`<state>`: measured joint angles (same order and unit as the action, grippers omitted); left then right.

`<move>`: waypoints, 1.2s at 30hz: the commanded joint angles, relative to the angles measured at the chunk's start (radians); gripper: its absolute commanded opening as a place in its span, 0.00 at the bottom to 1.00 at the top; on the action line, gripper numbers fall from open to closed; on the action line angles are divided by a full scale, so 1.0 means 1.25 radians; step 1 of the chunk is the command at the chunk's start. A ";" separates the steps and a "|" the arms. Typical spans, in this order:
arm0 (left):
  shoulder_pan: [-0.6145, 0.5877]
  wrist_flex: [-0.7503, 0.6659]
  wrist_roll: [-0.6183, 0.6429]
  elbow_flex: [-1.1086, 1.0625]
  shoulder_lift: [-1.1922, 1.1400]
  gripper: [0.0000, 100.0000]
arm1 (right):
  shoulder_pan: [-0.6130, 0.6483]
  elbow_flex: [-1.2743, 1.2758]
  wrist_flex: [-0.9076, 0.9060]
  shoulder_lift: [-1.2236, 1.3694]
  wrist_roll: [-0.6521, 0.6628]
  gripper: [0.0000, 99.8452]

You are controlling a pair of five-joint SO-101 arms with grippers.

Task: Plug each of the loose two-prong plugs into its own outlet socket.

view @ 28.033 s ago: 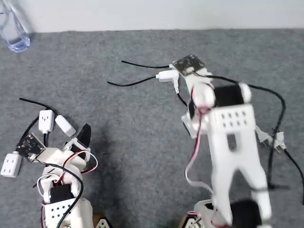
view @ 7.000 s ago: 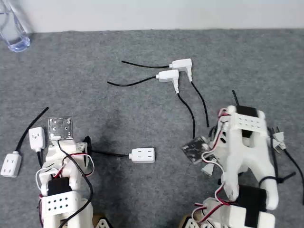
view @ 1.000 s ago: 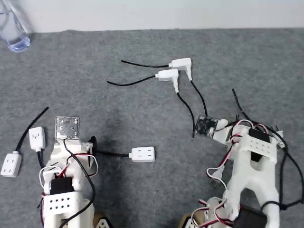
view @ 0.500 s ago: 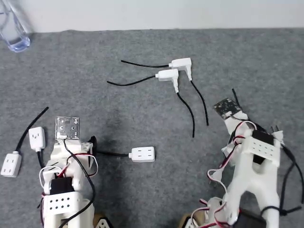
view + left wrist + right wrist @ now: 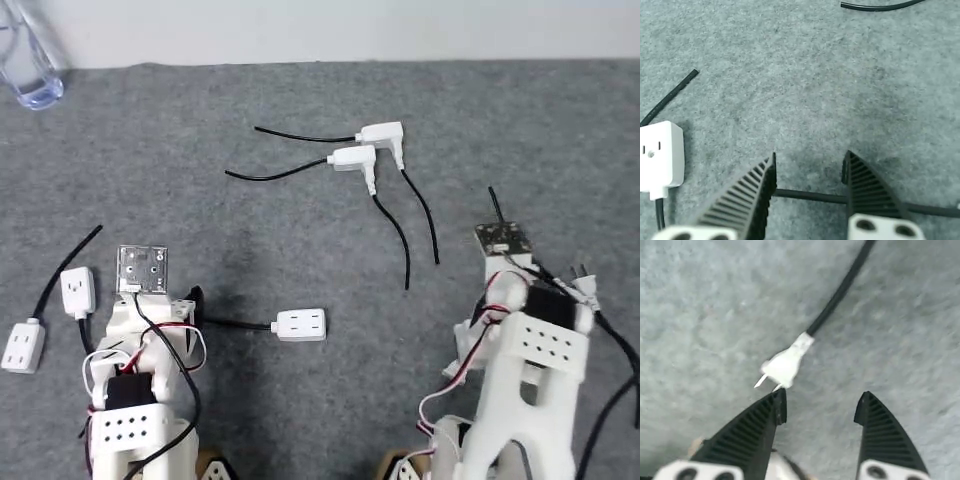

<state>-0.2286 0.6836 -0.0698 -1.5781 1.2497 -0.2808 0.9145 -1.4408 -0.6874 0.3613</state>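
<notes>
Two-prong plug (image 5: 785, 365), white, on a black plug cord (image 5: 840, 290), lay loose on the grey carpet (image 5: 250, 240) toward its right side. Its prongs pointed at the right gripper (image 5: 820, 407), whose jaws stood apart just short of it. Left gripper (image 5: 810, 167) was partly open, straddling a socket cord (image 5: 810, 196), with an outlet socket (image 5: 660, 155) nearby. A wide stretch of carpet lay between the arms. White wall (image 5: 320, 30) bounded the far side.

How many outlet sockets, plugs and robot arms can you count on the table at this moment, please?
Unplugged outlet sockets: 3
Joined plug-and-socket pairs: 2
Loose two-prong plugs in view: 2
Robot arms: 2
Total: 9
</notes>
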 commanded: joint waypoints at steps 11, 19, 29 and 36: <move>0.002 -0.022 -0.004 0.007 0.009 0.20 | 0.089 0.153 0.222 -0.018 -0.216 0.15; 0.002 -0.022 -0.004 0.007 0.009 0.20 | 0.093 0.239 0.360 -0.018 -0.210 0.11; 0.002 -0.023 -0.004 0.007 0.009 0.20 | 0.093 0.237 0.346 -0.026 -0.210 0.28; 0.002 -0.023 -0.004 0.007 0.009 0.20 | 0.090 0.215 0.295 -0.018 -0.209 0.28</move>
<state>-0.2286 0.6836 -0.0698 -1.5781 1.2497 -0.1734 1.2244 -1.0572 -0.7058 0.0990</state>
